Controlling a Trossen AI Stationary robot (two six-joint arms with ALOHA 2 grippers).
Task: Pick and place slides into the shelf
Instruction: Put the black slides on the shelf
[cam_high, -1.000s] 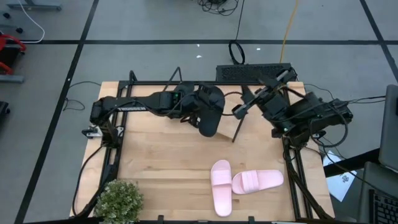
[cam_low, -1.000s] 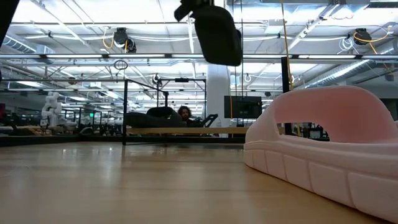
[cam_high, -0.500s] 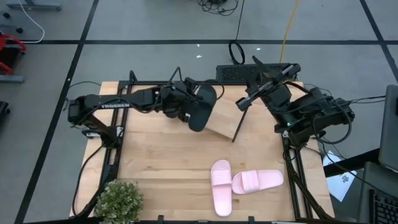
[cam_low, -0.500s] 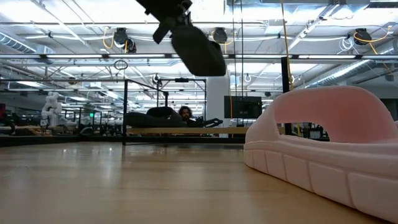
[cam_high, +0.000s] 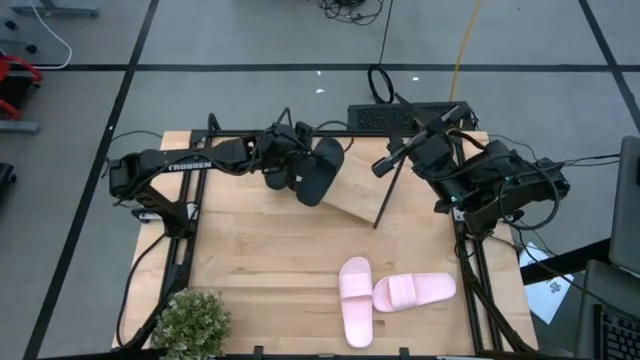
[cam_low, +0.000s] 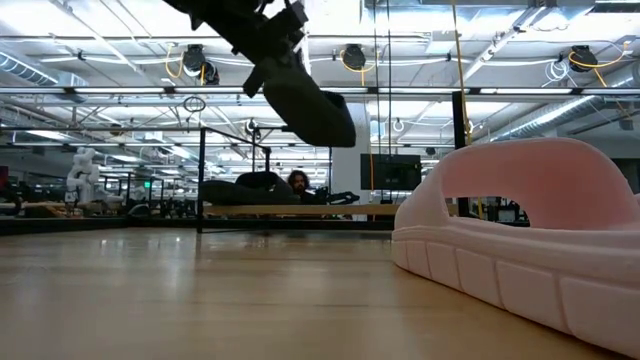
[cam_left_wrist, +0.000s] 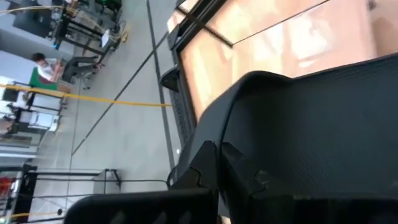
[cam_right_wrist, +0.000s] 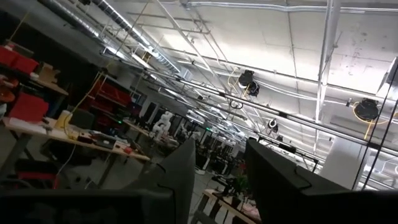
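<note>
Gripping black slide (cam_high: 317, 172) over shelf (cam_high: 352, 190), left gripper (cam_high: 292, 170) was clamped; slanted board, could slip off. R gripper (cam_high: 385, 163) fingers parted, empty.

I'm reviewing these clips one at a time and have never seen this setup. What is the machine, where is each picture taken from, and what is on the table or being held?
Two dark robot arms stand at a wooden table. The high view looks straight down; the low view sits at table height; each wrist view looks out past that arm's own fingers.

The left gripper holds a black slide in the air, over the shelf, a slanted wood board near the table's far edge. The low view shows this slide well above the tabletop.

The right gripper is raised near the back, fingers apart, holding nothing; its camera sees the ceiling and the lab below it.

Two pink slides lie touching near the front edge, and a small plant sits at the front left corner.
</note>
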